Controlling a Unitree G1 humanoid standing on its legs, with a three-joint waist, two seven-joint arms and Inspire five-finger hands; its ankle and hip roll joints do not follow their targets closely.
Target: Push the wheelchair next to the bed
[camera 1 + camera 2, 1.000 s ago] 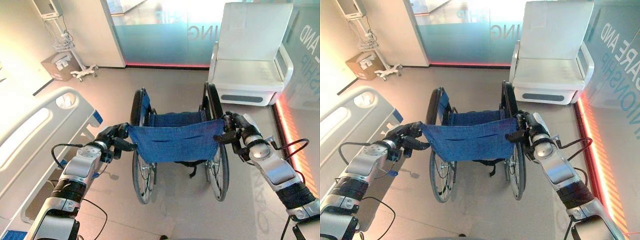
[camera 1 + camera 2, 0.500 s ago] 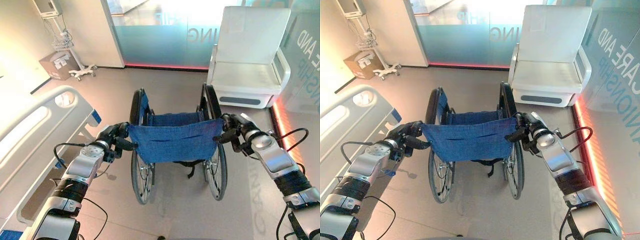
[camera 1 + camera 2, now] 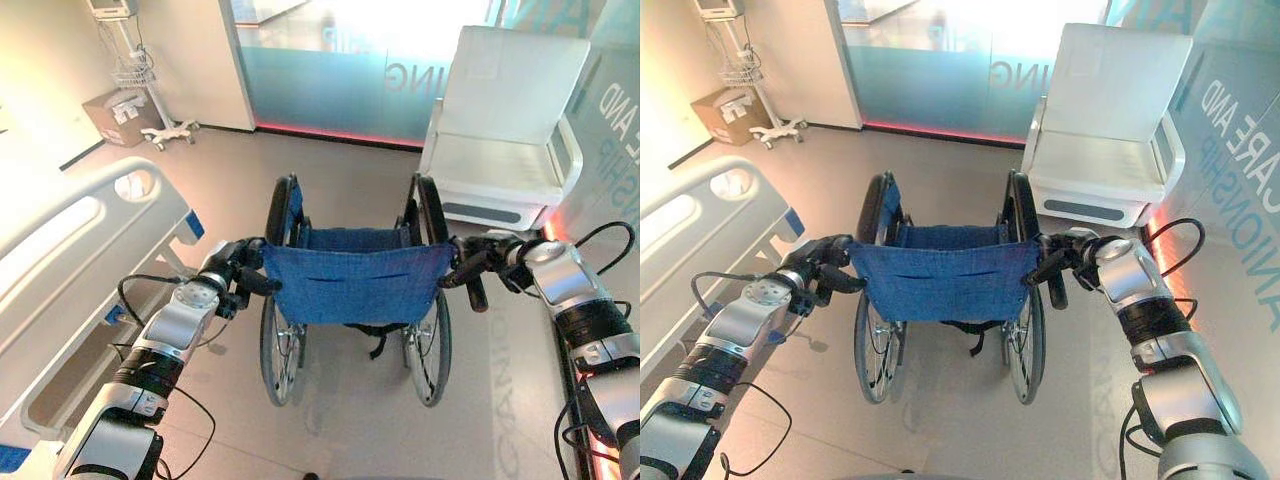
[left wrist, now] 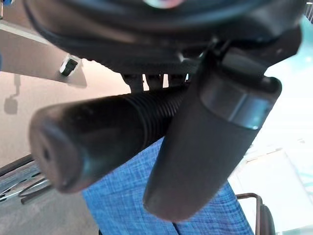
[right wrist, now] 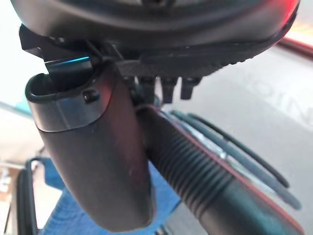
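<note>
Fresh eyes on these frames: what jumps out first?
The wheelchair with the blue fabric backrest stands dead centre, seen from behind, and the left hand and right hand are each open at one of its black ribbed push handles. To the left runs the white hospital bed with its moulded side rail. A white recliner armchair stands ahead on the right, before a glass wall.

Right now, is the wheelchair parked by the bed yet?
Not yet. Done: the left hand and right hand are each at a push handle of the wheelchair. In hand: closing the hands on the handles. Left: it stands in the open floor, apart from the bed on the robot's left.
</note>
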